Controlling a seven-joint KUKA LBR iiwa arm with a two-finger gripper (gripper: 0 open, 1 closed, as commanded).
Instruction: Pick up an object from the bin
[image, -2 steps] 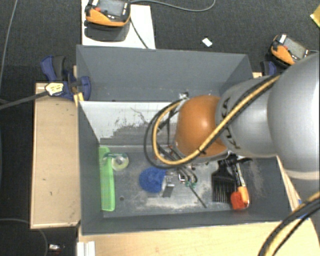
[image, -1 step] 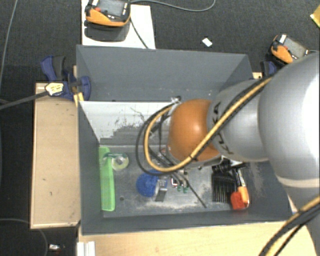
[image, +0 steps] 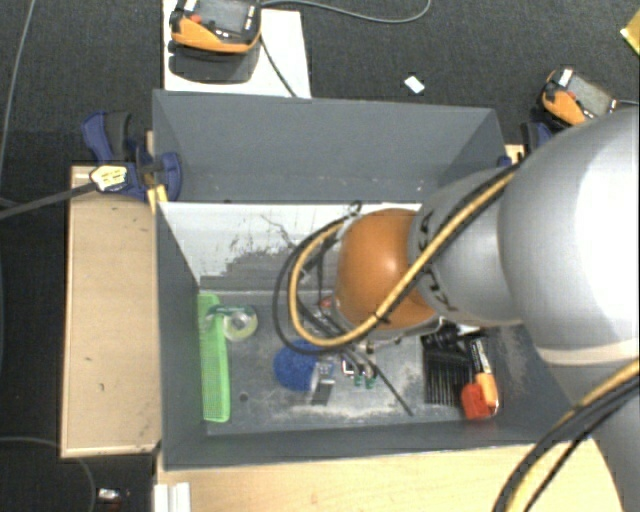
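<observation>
Starting at the left wall of the bin (image: 300, 140): a long green bar (image: 214, 356) lies flat along that side, untouched. Just beside its upper end rests a small clear ring (image: 239, 323), lying flat on the floor.

Moving toward the middle, here is the thing to watch: a blue round thing (image: 293, 371) sits on the bin floor near the front wall. Right beside it, on its right, the gripper (image: 342, 378) hangs low, close to the floor. Is the claw apart or together? I cannot tell; the wrist and its looped cables (image: 300, 300) hide too much of it. Nothing shows clamped in it, and the blue round thing looks to be resting on the floor, not lifted.

Above the gripper bulges the orange cover (image: 380, 270) on the wrist, and behind it the big grey arm (image: 560, 230) sweeps in from the right.

Further right, near the front right corner, lies a black tool (image: 452, 366) with an orange end, apart from the gripper.

So where does the task stand? As I judge it, the approach is made: the gripper is down among the things, nearest the blue one. No pick is done yet. What is left is the whole grasp itself: closing on a thing, then raising it clear of the bin.
</observation>
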